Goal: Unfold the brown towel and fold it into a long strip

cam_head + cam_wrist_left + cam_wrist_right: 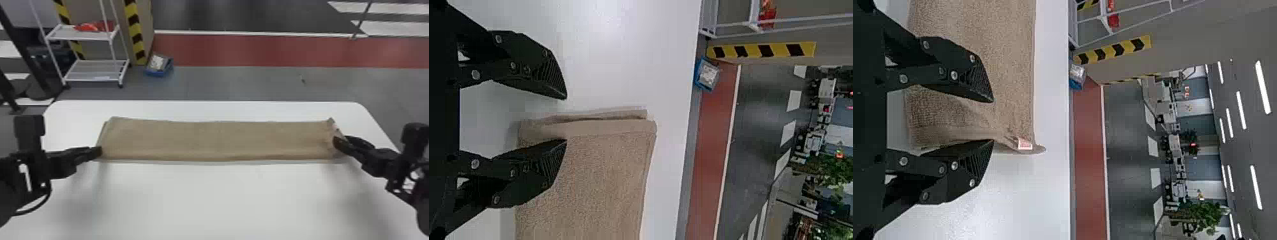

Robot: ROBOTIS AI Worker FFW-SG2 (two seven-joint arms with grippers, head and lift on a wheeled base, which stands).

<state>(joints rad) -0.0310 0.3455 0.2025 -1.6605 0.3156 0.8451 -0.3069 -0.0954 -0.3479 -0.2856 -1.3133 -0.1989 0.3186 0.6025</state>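
Head view: The towel [217, 140] lies on the table [204, 198] as a long, flat strip, set crosswise near the far edge. This placement leaves both short ends within reach of the arms. The left gripper [99, 152] is at the strip's left end and the right gripper [337, 144] is at its right end, a symmetrical layout that suits handling both ends together.

Left wrist view: The fingers stand apart. One is over the towel; the other is off its end, above bare table. The end thus sits between them without being clamped. A layer projects slightly past the top fold, so the end is not flush.

Right wrist view: The fingers are likewise apart, one over the towel, one just outside its end. The fabric is puckered near the label [1024, 144]. The strip appears essentially formed; straightening this end is probably the remaining adjustment. Closing here may drag the layers out of line.
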